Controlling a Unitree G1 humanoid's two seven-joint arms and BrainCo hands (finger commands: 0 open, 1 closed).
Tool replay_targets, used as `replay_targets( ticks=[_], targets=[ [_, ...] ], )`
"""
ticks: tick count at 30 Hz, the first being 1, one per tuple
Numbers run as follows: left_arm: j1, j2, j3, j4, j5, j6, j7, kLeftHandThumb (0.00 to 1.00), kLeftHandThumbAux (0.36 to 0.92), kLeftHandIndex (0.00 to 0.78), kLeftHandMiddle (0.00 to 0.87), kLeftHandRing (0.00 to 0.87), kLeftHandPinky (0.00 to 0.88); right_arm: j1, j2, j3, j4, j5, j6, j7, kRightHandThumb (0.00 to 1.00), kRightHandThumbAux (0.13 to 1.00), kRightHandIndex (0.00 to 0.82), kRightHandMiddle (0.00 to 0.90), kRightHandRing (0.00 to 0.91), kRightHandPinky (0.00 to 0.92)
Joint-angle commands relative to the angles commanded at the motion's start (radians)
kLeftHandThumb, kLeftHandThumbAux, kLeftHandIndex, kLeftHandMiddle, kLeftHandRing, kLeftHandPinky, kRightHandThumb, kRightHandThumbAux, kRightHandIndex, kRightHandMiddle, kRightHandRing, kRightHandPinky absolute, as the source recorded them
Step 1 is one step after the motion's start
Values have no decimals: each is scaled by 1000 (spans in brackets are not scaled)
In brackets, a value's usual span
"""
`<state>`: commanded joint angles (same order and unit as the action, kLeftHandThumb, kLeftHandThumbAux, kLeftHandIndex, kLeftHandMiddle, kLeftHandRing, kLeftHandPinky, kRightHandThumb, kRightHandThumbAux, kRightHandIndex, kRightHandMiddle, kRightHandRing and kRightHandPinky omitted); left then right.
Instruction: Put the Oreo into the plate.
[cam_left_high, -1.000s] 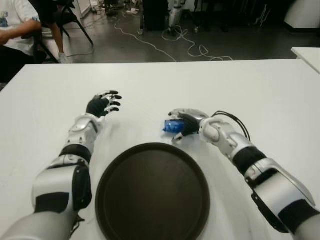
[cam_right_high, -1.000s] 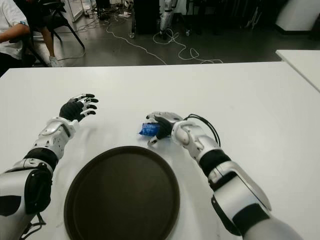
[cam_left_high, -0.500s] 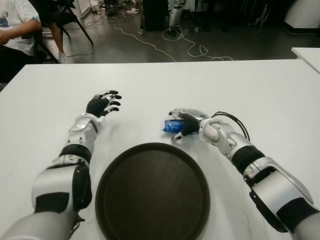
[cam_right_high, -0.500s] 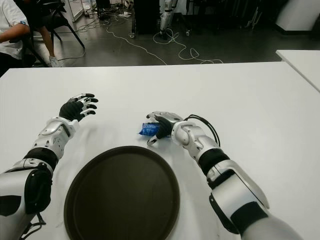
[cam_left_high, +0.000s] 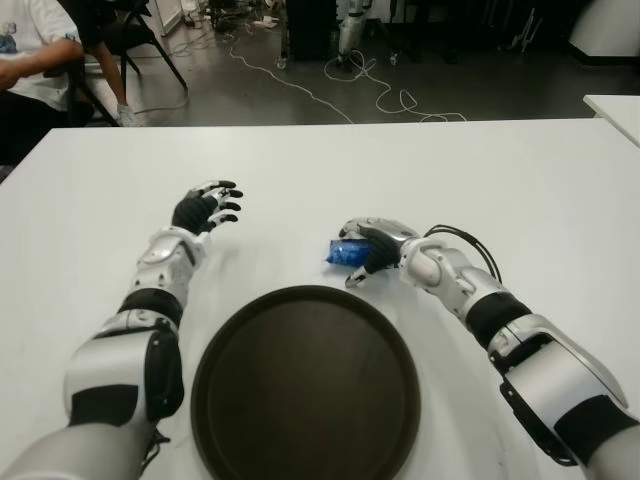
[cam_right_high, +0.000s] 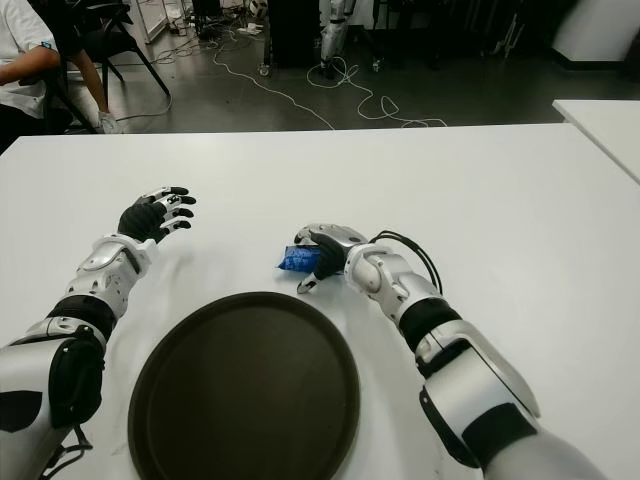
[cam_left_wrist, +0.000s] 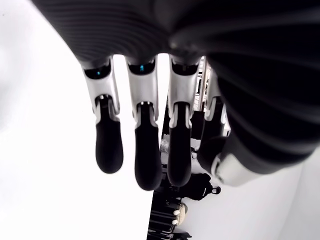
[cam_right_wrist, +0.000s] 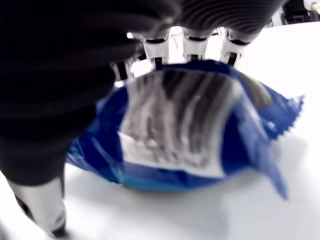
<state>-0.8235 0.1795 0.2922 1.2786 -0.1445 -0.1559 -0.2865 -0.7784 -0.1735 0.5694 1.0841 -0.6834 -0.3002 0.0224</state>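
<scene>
A blue Oreo packet (cam_left_high: 343, 253) lies on the white table (cam_left_high: 520, 190), just beyond the far rim of the round dark brown plate (cam_left_high: 305, 380). My right hand (cam_left_high: 368, 250) covers the packet from the right, its fingers curled over the top and the thumb low beside it. In the right wrist view the packet (cam_right_wrist: 190, 135) fills the palm, with the fingers (cam_right_wrist: 195, 42) behind it and the table under it. My left hand (cam_left_high: 208, 208) shows to the left of the plate's far side, fingers (cam_left_wrist: 140, 145) spread and holding nothing.
A seated person (cam_left_high: 25, 60) and chairs are past the table's far left corner. Cables (cam_left_high: 370, 90) trail over the floor behind the table. Another white table's corner (cam_left_high: 615, 110) shows at the right.
</scene>
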Motion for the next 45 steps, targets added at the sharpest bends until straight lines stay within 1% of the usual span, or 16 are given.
replay_targets(
  ticks=[1,2,3,4,5,8,17,22,28,36,41,45],
  targets=[
    [0,0,0,0,0,0,-1,826,680,420,465,519,541,-2,-1,4,3,-4,-8,-9,459,763,384,444,453,474],
    [0,1,-1,0,0,0,-1,826,680,419,465,520,543,-4,-2,6,7,-6,-13,-15,538,752,398,479,486,499],
    [0,1,-1,0,1,0,-2,826,680,418,465,521,544,-5,-2,8,10,-7,-17,-19,590,745,407,502,508,515],
    [0,1,-1,0,0,-1,-3,826,680,418,465,521,545,-7,-4,13,13,-12,-22,-31,608,743,410,510,515,521],
    [0,1,-1,0,0,-1,-4,826,680,417,466,523,547,-9,-4,17,15,-15,-26,-40,635,739,416,538,539,537],
    [-1,0,0,-2,0,-2,-3,826,680,415,467,523,546,-14,-8,25,19,-20,-30,-57,667,733,423,579,574,560],
    [-1,0,-3,-2,4,-2,4,826,680,416,467,521,541,-18,-13,28,19,-27,-34,-76,684,730,428,647,632,598],
    [-1,0,-5,-2,5,-2,3,825,681,412,468,524,541,-21,-14,26,20,-27,-29,-74,684,731,428,646,630,593],
    [0,0,-5,-2,5,-4,3,825,681,413,468,525,542,-22,-14,23,14,-21,-23,-61,687,732,428,651,641,609],
    [0,0,-2,-1,2,-6,-4,827,679,422,466,519,538,-17,-14,13,0,-13,-16,-52,691,733,423,609,606,565],
    [1,0,-2,-1,2,-7,-1,827,678,421,465,519,531,-13,-12,6,-13,-9,-1,-55,692,736,420,558,539,528],
    [0,0,-2,-1,2,-6,1,826,679,417,467,522,536,-10,-14,-1,-25,-4,7,-57,692,736,419,537,509,510]
  ],
)
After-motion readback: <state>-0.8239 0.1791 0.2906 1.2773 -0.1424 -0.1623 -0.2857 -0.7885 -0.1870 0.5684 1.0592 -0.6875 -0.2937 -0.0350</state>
